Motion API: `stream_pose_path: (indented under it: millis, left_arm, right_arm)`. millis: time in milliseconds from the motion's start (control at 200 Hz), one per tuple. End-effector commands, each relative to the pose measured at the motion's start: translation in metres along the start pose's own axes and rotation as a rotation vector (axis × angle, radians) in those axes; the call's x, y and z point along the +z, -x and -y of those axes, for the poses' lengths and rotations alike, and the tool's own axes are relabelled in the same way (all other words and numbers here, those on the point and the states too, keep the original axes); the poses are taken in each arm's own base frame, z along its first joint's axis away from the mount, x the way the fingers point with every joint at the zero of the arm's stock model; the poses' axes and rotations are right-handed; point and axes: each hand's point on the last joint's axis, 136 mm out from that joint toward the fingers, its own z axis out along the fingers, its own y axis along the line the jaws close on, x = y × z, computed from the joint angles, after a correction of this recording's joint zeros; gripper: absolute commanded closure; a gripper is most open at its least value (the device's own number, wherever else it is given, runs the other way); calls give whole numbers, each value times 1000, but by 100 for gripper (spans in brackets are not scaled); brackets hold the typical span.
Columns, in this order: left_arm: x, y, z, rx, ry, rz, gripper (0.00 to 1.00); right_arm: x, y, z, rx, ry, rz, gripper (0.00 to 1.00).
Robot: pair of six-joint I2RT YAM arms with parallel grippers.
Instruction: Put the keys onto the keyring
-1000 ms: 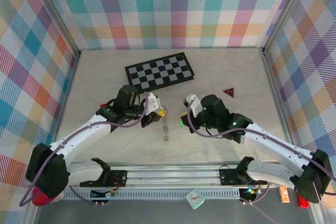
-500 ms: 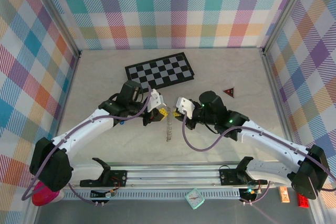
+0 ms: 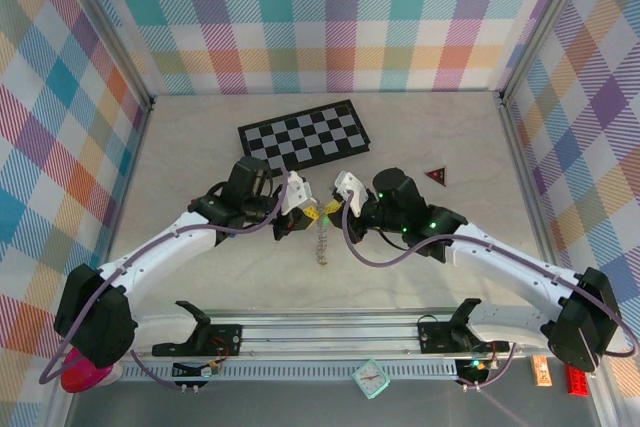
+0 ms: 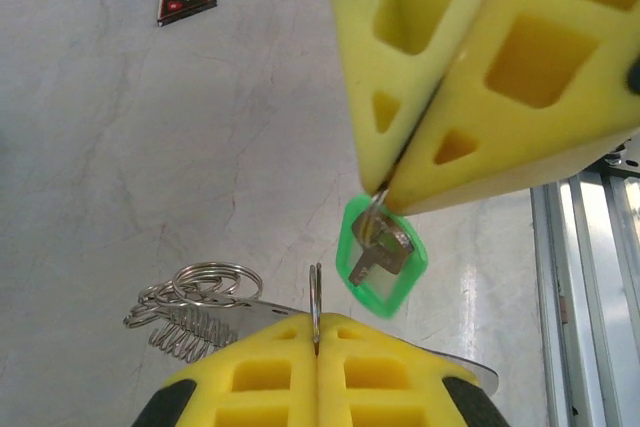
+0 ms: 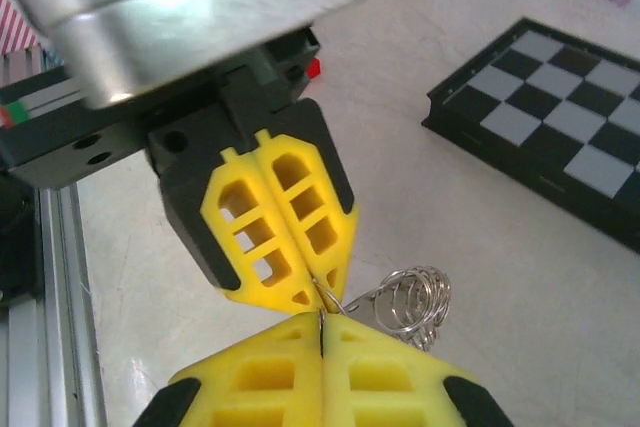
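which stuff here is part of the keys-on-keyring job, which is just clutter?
In the job:
- green key, pinched by the right gripper
- keyring, one of its rings pinched by the left gripper

Lying about:
- chessboard
- red triangle
- small clock

The chessboard lies on the table toward its far side, a little left of centre; the triangle lies to its right and nearer the arms, well apart from it; in front of the chessboard, about mid-table, the left gripper and the right gripper meet tip to tip, the left one on the left; the keyring is pinched in the left gripper's tips, its remainder trailing toward the near edge; the key hangs from the right gripper's clamped tips, just beside the ring; a clock lies before the rail, between the arm bases.
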Motion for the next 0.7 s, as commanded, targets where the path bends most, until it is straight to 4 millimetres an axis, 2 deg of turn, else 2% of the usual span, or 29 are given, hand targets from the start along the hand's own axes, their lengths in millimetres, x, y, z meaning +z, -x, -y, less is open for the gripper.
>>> stream_pose_path:
  millis: [0, 235, 695]
  left_arm:
    - [-3, 14, 2, 42, 14, 53, 100]
    - [-1, 13, 5, 40, 7, 55, 100]
    - [1, 13, 3, 26, 14, 61, 100]
  right_arm:
    - [3, 5, 4, 150, -21, 20, 100]
    - [8, -2, 9, 231, -43, 28, 100]
    - [15, -10, 9, 278, -32, 19, 100]
